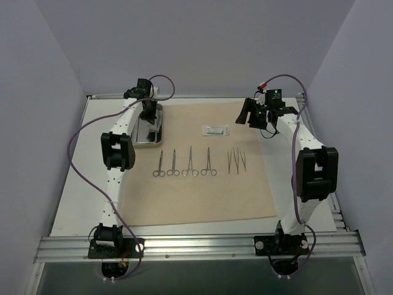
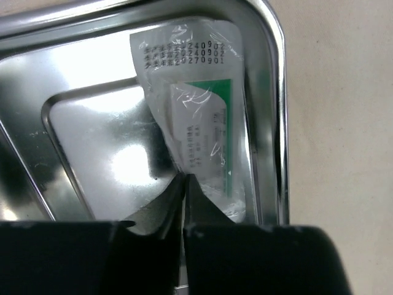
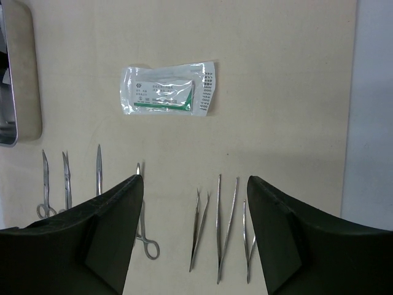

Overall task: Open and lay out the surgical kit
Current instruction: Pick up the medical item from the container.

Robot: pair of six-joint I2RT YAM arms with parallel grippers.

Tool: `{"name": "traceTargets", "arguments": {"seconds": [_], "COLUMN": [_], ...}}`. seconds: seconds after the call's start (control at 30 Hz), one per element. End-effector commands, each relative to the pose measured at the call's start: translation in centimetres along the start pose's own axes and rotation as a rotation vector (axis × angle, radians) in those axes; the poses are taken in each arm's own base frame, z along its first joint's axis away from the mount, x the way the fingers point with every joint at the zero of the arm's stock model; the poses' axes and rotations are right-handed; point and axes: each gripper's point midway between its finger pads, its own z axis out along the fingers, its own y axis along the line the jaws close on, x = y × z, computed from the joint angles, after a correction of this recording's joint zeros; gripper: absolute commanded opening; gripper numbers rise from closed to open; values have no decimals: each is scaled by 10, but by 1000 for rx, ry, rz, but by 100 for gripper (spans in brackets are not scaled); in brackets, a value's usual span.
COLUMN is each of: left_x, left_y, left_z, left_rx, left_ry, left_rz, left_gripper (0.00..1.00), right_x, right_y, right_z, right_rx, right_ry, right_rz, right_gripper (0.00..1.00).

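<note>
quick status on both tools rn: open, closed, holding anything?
Left tool: closed, pinching the clear packet inside the steel tray.
Right tool: open, holding nothing.

Enclosure bounded by three plain, pale lavender-grey panels: back wall (image 1: 196,43), left wall (image 1: 31,123) and right wall (image 1: 362,92). A white table (image 1: 73,196) spans nearly wall to wall. A slotted aluminium rail (image 1: 202,246) runs along its near edge, with a dark surface (image 1: 196,279) below. Lighting is even and shadows are faint.
</note>
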Motion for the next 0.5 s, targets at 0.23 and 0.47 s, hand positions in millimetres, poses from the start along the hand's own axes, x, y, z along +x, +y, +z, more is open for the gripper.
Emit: {"name": "traceTargets", "arguments": {"seconds": [0.23, 0.47], "left_x": [-6, -39], "left_y": [23, 35], "left_z": [-28, -94], "left_rx": [-101, -163], "left_ry": [-14, -148], "left_rz": [7, 129], "left_gripper": [2, 2], "right_x": [-7, -23], "right_y": [8, 20], "right_z": [-20, -28], "right_rx": [0, -26], "right_ry": [-32, -70], "right_rz": [-28, -44], "right_gripper": [64, 64]}}
